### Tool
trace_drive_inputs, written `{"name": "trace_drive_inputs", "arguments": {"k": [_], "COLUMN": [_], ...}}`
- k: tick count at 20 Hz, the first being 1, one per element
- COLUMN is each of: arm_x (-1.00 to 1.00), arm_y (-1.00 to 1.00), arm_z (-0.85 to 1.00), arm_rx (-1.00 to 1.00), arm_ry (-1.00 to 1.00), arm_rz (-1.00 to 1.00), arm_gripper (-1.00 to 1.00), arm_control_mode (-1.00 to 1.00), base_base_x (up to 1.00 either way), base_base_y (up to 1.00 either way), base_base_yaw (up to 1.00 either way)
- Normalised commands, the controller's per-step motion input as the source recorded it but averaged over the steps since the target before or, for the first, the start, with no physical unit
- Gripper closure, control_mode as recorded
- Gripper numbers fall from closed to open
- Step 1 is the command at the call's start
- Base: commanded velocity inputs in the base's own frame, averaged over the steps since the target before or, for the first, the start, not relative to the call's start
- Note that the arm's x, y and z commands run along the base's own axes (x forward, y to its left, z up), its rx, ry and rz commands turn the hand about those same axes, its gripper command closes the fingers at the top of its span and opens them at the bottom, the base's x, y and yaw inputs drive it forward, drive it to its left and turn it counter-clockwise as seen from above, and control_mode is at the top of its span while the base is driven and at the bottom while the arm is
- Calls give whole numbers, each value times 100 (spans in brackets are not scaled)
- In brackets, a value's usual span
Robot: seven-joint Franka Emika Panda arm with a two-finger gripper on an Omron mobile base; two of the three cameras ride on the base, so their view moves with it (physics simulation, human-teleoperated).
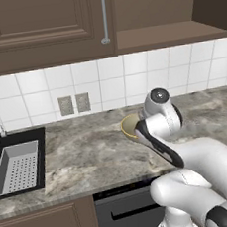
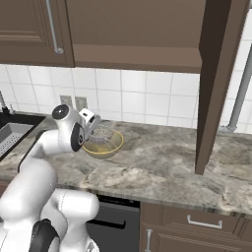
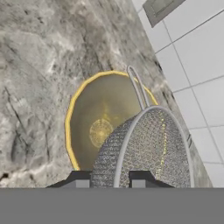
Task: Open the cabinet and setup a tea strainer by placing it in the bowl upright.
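strainer point(image 3: 146, 148): mesh basket clamped in the hand point(image 3: 108, 179), wire handle reaching over the far rim, held above the bowl | bowl point(image 3: 94, 118): yellow, on the table point(image 3: 39, 65) near the tiled wall | cabinet point(image 2: 216, 83): right door swung open | sink point(image 1: 19, 163): far left

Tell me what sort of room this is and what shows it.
A kitchen, rendered rather than real. Dark wooden wall cabinets hang over a white tiled backsplash, a marbled stone counter runs below, and a black sink with a perforated tray is set into the counter.
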Motion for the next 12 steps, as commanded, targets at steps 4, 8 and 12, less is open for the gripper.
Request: {"name": "trace_drive_inputs", "arguments": {"k": [4, 8, 12], "arm_x": [39, 33, 29], "arm_y": [26, 0, 0], "arm_z": [-18, -11, -20], "arm_rx": [0, 0, 0], "arm_ry": [0, 1, 3], "arm_rz": [-2, -4, -2], "arm_gripper": [100, 100, 100], "arm_control_mode": [-100, -100, -100], "base_base_x": [0, 0, 0], "base_base_y": [0, 0, 0], "base_base_yaw": [0, 0, 0]}}
